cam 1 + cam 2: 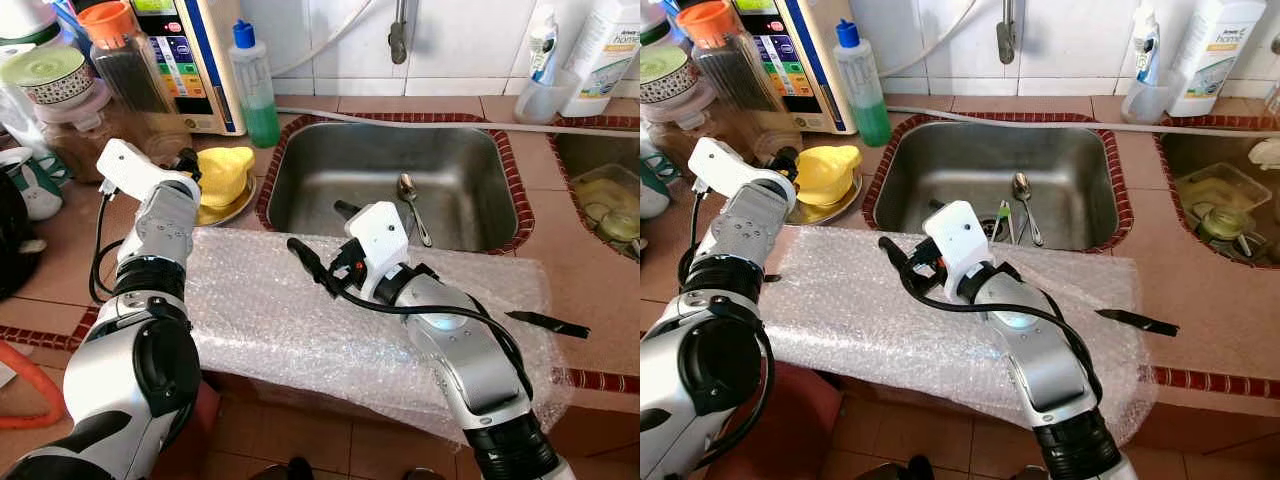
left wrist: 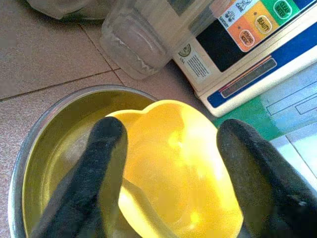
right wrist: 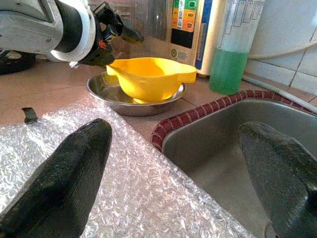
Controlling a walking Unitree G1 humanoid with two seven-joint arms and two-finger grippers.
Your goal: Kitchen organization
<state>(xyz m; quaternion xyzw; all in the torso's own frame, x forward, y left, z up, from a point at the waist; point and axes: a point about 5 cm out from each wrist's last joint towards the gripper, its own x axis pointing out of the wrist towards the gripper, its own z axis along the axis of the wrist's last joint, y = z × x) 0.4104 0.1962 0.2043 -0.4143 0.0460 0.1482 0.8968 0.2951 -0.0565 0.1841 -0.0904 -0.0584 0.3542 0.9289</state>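
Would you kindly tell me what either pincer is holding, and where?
Nothing: the left pincer straddles the yellow bowl with fingers open; the right pincer is open and empty.

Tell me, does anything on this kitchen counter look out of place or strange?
Yes. A sheet of bubble wrap covers the counter in front of the sink and hangs over the front edge, unusual for a worktop. A dark knife-like piece lies loose at its right end. A spoon lies in the sink.
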